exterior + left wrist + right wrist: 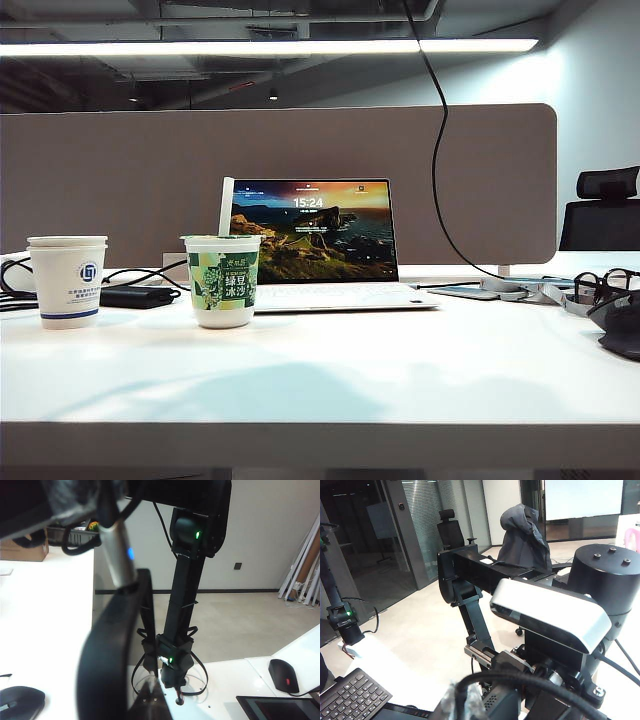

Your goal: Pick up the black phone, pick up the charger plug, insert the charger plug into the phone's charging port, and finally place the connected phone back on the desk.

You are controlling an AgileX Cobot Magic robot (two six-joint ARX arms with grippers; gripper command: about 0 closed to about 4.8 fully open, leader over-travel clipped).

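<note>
Both grippers closed, but what is between their fingers can't be told.

You have the left gripper and the right gripper closed. The fingertips can't be made out in any view, so you cannot tell whether anything sits between the fingers. Both wrist cameras look out across the room, and the left wrist view catches the other black arm [182, 605] standing upright. In the exterior view a flat object [463, 292] lies on the desk [320, 380], right of centre, just beside the open laptop [315, 235]. A thin black cable [437, 150] drops from the top of the frame and reaches the desk near the object's right end; the charger plug can't be made out. A green cup [223, 280] stands left of centre.
</note>
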